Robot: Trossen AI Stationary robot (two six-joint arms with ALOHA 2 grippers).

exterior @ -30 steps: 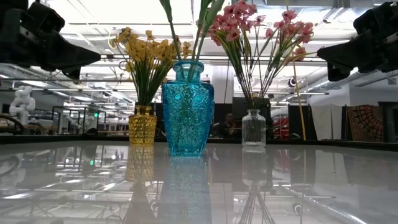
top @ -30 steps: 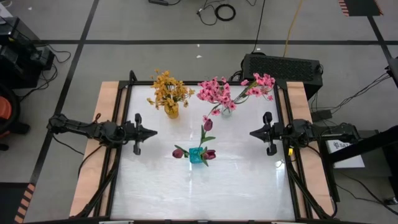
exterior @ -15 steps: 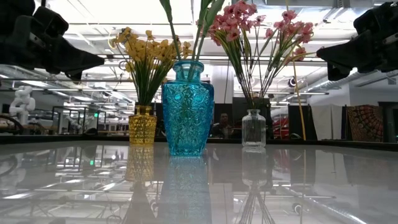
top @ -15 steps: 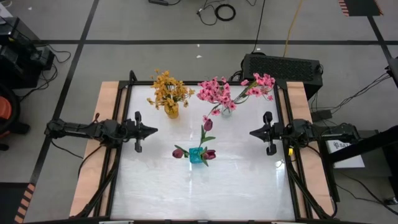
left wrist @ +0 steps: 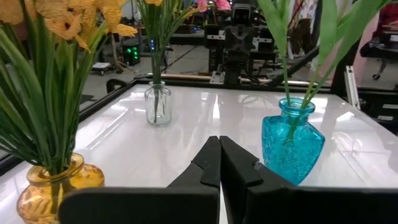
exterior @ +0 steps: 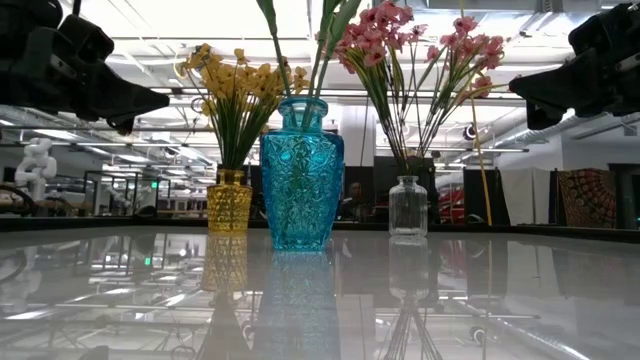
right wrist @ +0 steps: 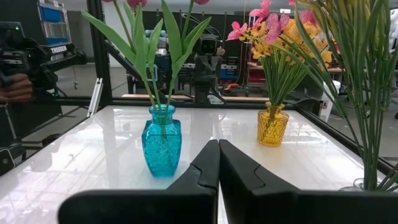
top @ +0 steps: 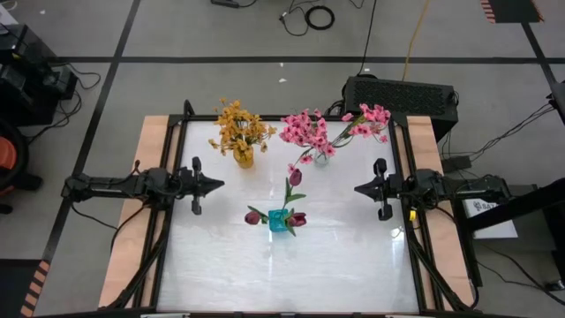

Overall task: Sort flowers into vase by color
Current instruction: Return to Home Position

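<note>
Tabletop [top: 335, 261] | left gripper [top: 217, 185] pressed together | right gripper [top: 358, 188] likewise | background label [right wrist: 59, 48] seemingly text, unreadable

Grey floor [top: 177, 84] crossed by black lines, coiled cable [top: 320, 16], bright ceiling lights [exterior: 170, 15] overhead.

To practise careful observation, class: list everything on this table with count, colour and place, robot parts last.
table: one, glossy white, between the arms.
blue vase: one, turquoise, mid-table.
dark red flowers: three, in the blue vase.
yellow vase: one, amber, far edge, left arm's side.
yellow flowers: one bunch, in the yellow vase.
clear vase: one, colourless, far edge, right arm's side.
pink flowers: one bunch, in the clear vase.
left gripper: one, black, table's left edge, fingers shut.
right gripper: one, black, table's right edge, fingers shut.
</note>
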